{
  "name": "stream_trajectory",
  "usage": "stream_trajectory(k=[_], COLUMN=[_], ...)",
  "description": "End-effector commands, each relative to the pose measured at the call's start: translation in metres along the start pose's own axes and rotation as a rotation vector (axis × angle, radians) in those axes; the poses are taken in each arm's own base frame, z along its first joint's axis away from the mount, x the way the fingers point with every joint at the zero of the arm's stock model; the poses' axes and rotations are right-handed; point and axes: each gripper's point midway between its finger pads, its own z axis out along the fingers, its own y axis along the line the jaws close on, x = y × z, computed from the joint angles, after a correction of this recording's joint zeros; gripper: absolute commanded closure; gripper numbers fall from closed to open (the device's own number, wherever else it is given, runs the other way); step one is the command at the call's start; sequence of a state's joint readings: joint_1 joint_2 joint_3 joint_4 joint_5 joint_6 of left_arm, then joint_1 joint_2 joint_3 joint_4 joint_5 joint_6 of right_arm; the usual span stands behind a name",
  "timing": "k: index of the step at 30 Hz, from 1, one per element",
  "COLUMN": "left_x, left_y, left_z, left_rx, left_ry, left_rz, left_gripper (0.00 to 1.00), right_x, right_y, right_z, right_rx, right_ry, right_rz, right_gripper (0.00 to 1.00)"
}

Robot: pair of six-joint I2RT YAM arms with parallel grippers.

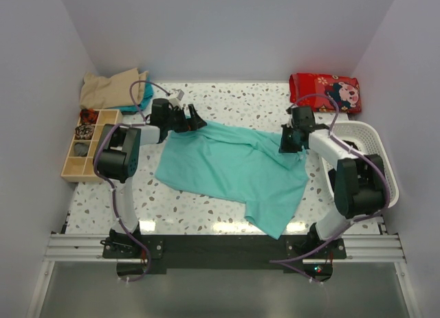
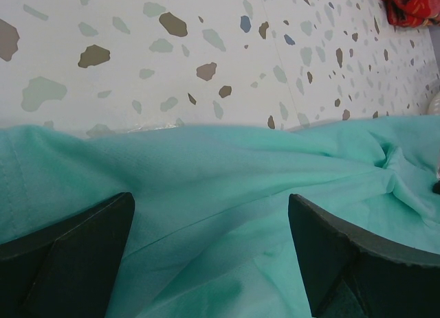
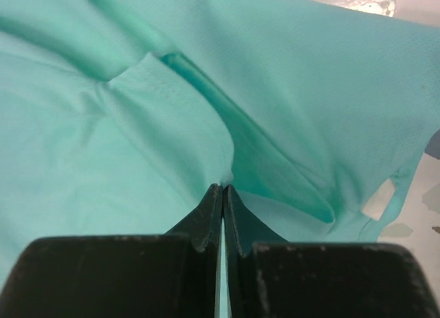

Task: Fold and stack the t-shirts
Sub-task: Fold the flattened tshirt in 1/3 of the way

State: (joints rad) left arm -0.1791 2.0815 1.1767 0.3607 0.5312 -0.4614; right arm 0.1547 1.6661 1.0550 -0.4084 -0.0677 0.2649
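Observation:
A teal-green t-shirt (image 1: 234,170) lies spread and rumpled across the middle of the table. My left gripper (image 1: 194,119) is open at the shirt's far left corner; in the left wrist view its fingers (image 2: 75,249) stand wide apart over the teal fabric (image 2: 227,187). My right gripper (image 1: 287,143) is shut on a pinch of the shirt's right edge; in the right wrist view (image 3: 223,189) the fabric (image 3: 137,126) bunches at the closed tips. A tan t-shirt (image 1: 110,90) lies folded at the back left over another teal one (image 1: 146,95). Black cloth shows in the white basket.
A wooden compartment box (image 1: 86,143) with small items stands at the left. A white basket (image 1: 371,156) stands at the right behind the right arm. A red patterned pouch (image 1: 324,91) lies at the back right. White walls close in three sides.

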Motion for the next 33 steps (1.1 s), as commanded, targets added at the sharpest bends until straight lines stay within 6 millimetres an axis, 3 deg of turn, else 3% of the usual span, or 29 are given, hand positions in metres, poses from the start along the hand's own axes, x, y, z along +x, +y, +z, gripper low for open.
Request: stream_trajectory(k=[1,7,12,14,15,18,20,24,27,33], left_x=[0.04,0.042,0.045,0.046,0.046,0.048,0.047,0.048,0.047,0.044], left_y=[0.02,0.02,0.02,0.02,0.02,0.02,0.019,0.017,0.014,0.012], left_z=[0.005,0.005,0.005,0.006,0.006,0.007,0.008,0.009,0.007,0.006], left_rx=[-0.05,-0.044,-0.04,-0.037,-0.037,-0.032,-0.026,-0.01,-0.002,0.005], left_ry=[0.111,0.114,0.12,0.121,0.121,0.125,0.122,0.125,0.122,0.115], left_rz=[-0.087,-0.091,-0.096,-0.098,-0.1,-0.105,-0.106,-0.116,-0.118,-0.116], left_gripper=[0.0,0.0,0.0,0.0,0.0,0.0,0.0,0.0,0.0,0.0], right_x=[0.003,0.047,0.104,0.118,0.124,0.106,0.077,0.027,-0.004,-0.025], right_y=[0.034,0.052,0.051,0.047,0.044,0.041,0.036,0.028,0.013,0.012], right_z=[-0.035,-0.044,-0.052,-0.058,-0.06,-0.079,-0.092,-0.099,-0.09,-0.039], right_rx=[-0.128,-0.191,-0.192,-0.166,-0.153,-0.119,-0.06,0.02,0.141,0.215], right_ry=[-0.014,0.124,0.303,0.335,0.339,0.227,0.077,-0.16,-0.267,-0.228], right_rz=[-0.062,-0.117,-0.146,-0.139,-0.133,-0.129,-0.108,-0.048,-0.002,0.007], right_gripper=[1.0,0.96,0.96,0.72,0.68,0.55,0.46,0.44,0.44,0.47])
